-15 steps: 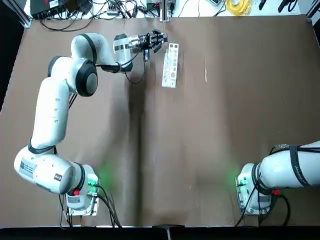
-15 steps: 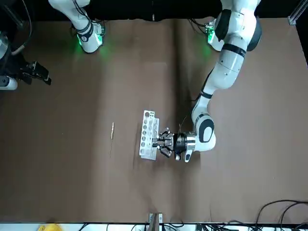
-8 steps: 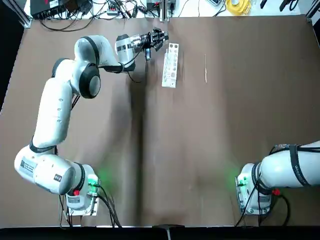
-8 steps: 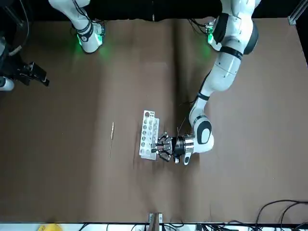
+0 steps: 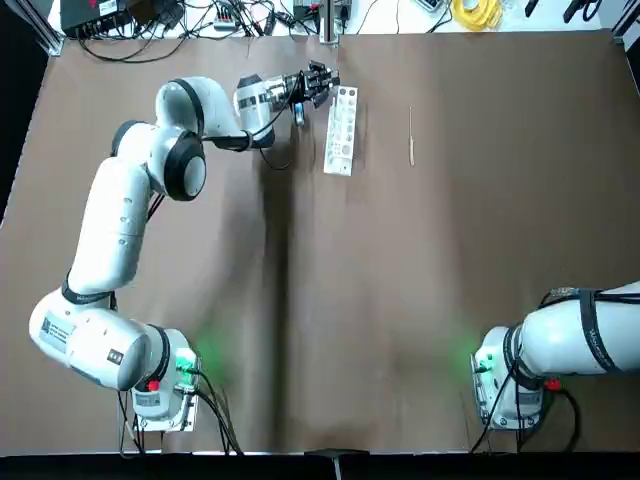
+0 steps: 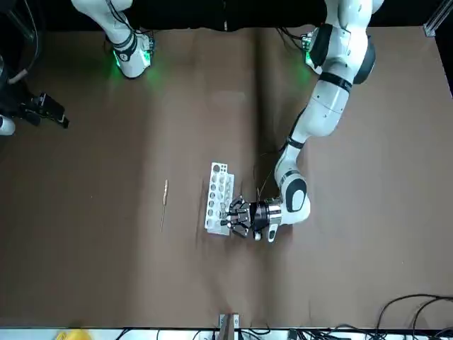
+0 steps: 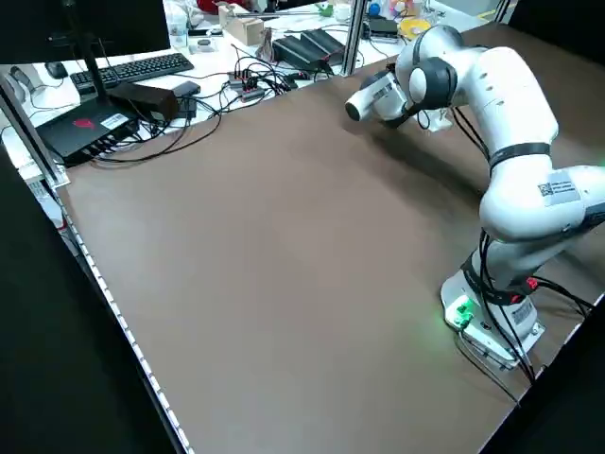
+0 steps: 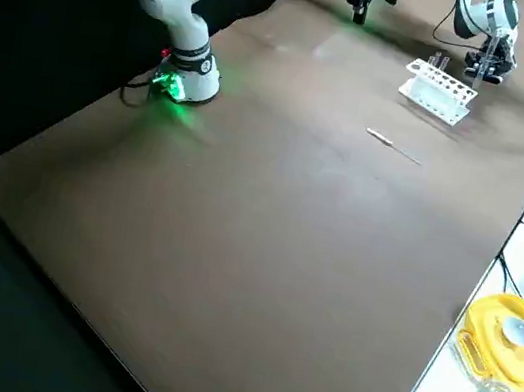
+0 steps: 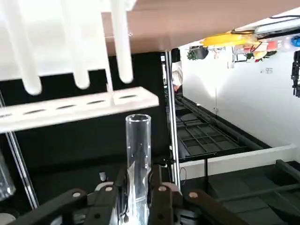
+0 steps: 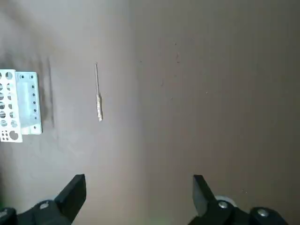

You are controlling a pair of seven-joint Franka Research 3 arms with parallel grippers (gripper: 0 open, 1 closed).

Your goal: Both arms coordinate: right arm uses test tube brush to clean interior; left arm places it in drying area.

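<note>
From overhead, the left arm (image 5: 125, 215) reached far across the brown table (image 5: 420, 280), its gripper (image 5: 318, 80) just beside the far end of the white rack (image 5: 341, 130). The thin brush (image 5: 411, 135) lay flat on the table, well apart from the rack on its right. The right arm (image 5: 575, 340) stayed folded near its base at the near right corner.

From the front, the left gripper (image 6: 237, 216) sat low against the end of the rack (image 6: 219, 196) nearest that camera, with the brush (image 6: 164, 204) lying alone to the side. The right gripper (image 6: 44, 108) hung at the picture's edge, far from both.

From the left side, only the left arm (image 7: 501, 132) showed clearly, bent toward the far edge with cables and a keyboard (image 7: 142, 66) beyond.

From the right side, the rack (image 8: 439, 91) stood upright with the brush (image 8: 393, 145) on the table near it.

The left wrist camera showed the fingers (image 9: 159, 197) closed on a clear glass tube (image 9: 138, 159), close to the rack (image 9: 79, 108).

The right wrist camera looked down on the brush (image 10: 98, 96) and rack (image 10: 18, 105) from high above, its fingers (image 10: 72, 192) spread wide and holding nothing.
</note>
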